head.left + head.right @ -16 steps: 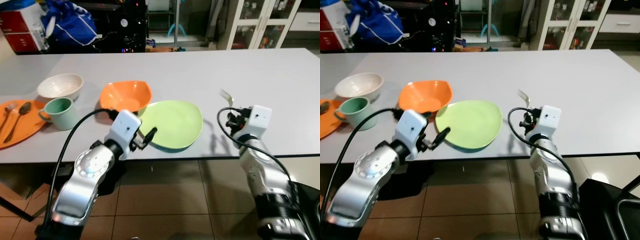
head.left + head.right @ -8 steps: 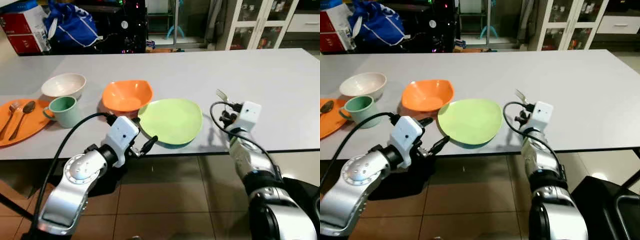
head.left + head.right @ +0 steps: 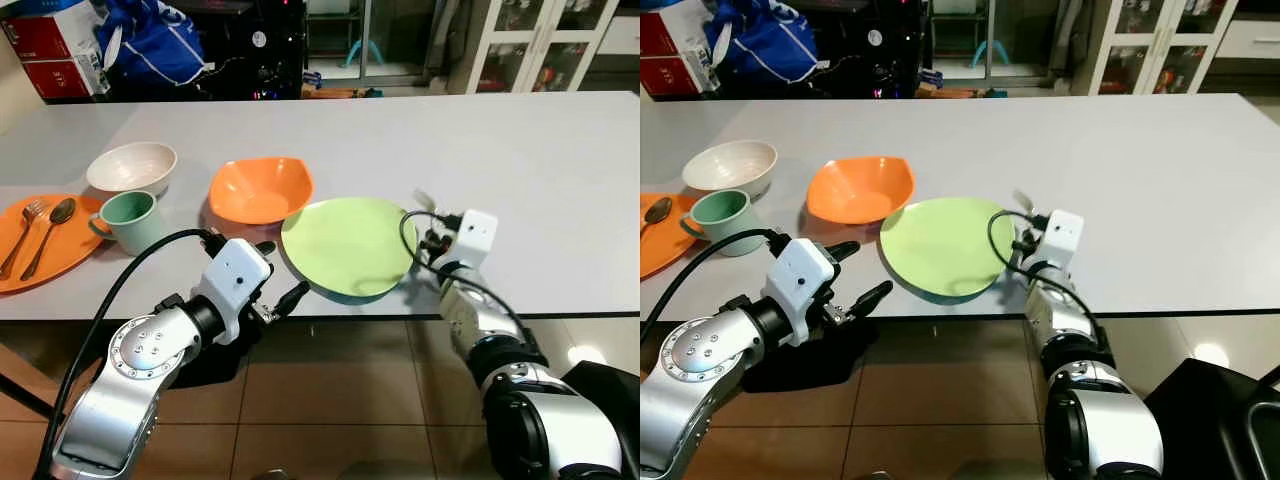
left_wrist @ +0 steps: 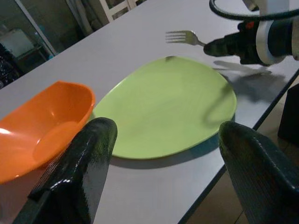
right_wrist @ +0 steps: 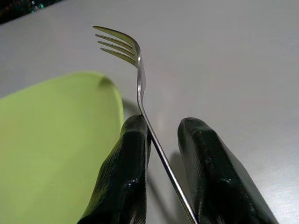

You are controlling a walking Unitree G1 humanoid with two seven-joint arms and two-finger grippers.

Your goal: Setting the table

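Fork, thin polished metal, curved tines

Silver fork, tines up, tilted just beside the green plate near the table's front edge.

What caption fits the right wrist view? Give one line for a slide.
Right gripper holds a fork beside the green plate above the grey table.
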